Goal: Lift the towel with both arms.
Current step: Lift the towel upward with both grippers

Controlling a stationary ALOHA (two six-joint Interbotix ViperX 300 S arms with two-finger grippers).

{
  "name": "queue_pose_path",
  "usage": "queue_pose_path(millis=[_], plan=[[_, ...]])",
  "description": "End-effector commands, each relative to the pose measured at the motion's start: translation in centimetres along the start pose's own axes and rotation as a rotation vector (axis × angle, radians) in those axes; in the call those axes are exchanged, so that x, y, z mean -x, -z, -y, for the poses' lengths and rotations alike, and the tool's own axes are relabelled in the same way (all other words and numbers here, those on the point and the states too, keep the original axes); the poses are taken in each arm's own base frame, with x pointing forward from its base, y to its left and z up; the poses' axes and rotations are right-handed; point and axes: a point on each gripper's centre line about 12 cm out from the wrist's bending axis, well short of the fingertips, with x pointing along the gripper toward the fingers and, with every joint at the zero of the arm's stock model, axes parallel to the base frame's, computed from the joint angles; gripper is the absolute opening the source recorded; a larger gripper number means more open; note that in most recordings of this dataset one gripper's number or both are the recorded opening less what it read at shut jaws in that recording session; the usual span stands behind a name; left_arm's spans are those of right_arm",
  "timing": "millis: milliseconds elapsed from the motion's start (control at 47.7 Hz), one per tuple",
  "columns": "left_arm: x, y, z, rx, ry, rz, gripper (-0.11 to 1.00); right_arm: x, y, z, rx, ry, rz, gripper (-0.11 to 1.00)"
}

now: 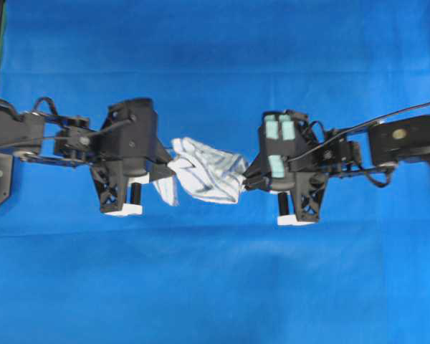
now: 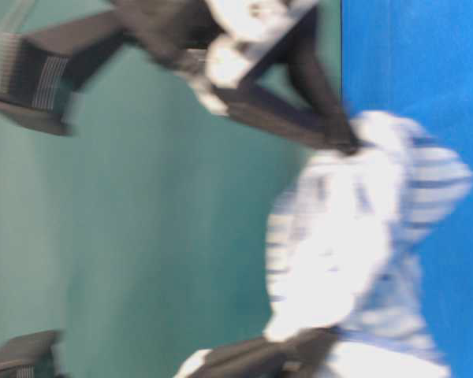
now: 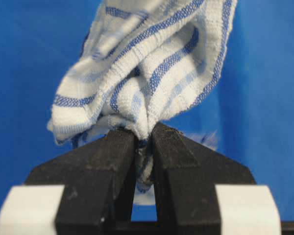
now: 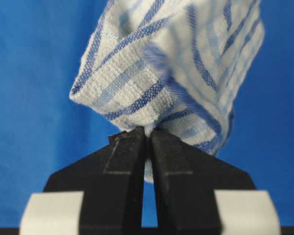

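Small white soft-fabric towel with thin blue and grey stripes [image 1: 204, 178] hangs bunched between the two black arms, over the blue-covered tabletop [image 1: 215, 287]. Left end effector [image 3: 144, 142] is pinching one bunched edge; right end effector [image 4: 148, 134], on the teal-taped arm, is pinching the opposite edge. Risk: both bites look shallow, at the tips only. Arms pulling apart could drag fabric free; uneven rise loads one pinch.

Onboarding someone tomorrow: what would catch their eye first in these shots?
The small white towel with thin blue and grey stripes, bunched mid-frame overhead, strung between two black pointed grippers: the left gripper and the teal-taped right gripper, each pinching one end. Behind everything lies the plain bright blue cloth, which makes the pale fabric pop.
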Motion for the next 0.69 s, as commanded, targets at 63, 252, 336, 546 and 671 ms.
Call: queue_pose_path(millis=[63, 252, 336, 546, 671], plan=[[3.6, -4.4, -0.4, 0.006, -0.011, 0.137, 0.05, 3.8, -4.0, 0.7, 0.001, 0.017, 0.08, 0.04], [7.8, -8.4, -0.8, 0.005, -0.021, 0.215, 0.05, 8.1, -7.6, 1.1, 0.033, 0.047, 0.126, 0.04], [9.2, -9.8, -1.0, 0.008, -0.027, 0.233, 0.05, 9.9, -9.1, 1.2, 0.055, 0.063, 0.154, 0.04], [12.5, -13.4, -1.3, 0.011, -0.038, 0.293, 0.05, 14.8, -12.6, 1.4, 0.076, 0.095, 0.232, 0.04], [14.0, -15.0, -1.3, 0.012, -0.039, 0.321, 0.05, 16.7, -13.9, 1.4, 0.075, 0.1, 0.265, 0.04]])
